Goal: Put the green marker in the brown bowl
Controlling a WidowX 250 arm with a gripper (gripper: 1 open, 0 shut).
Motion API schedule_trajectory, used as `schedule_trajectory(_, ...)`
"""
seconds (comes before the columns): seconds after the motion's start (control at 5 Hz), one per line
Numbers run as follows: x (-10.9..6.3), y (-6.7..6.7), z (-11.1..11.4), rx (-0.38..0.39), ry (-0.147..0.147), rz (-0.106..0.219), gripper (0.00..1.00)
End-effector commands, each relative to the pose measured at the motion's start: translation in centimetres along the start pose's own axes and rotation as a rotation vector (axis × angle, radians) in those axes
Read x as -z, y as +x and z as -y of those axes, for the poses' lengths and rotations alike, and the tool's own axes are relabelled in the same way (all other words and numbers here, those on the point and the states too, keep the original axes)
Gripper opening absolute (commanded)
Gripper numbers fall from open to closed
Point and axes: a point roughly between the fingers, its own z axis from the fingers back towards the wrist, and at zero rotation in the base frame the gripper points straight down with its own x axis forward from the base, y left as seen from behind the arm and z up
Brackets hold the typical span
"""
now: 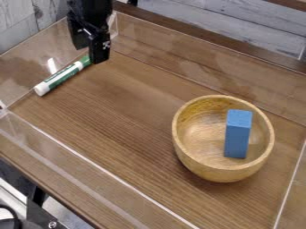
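1. Two loose things of the task lie on the wooden table (131, 107): the green marker (63, 77) far to the left and the brown bowl (223, 137) well apart from it on the right.
2. My pincer (96, 46) hangs over the table's back left part, pointing down, just above and beside the marker's green-capped end. Its fingers stand released, with nothing between them.
3. The marker lies flat on the wood, slanted, its green cap toward my pincer and its white barrel running down-left toward the clear wall (24, 63) at the table's edge.
4. I cannot tell whether a fingertip touches the cap (the dark fingers blur against it).
5. The bowl stands upright, and a blue block (239, 133) stands on end inside it, toward its right side.
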Motion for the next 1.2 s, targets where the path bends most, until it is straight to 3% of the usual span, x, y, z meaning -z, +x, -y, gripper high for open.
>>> schedule_trajectory(0.0, -1.5, 0.6, -2.0, -0.010, 0.058, 0.067, 1.00)
schedule_trajectory(0.6, 0.4, -0.1, -5.0, 0.028, 0.076, 0.102, 1.00)
schedule_trajectory(1.0, 1.5, 0.5, -5.7, 0.031, 0.057, 0.124, 1.00)
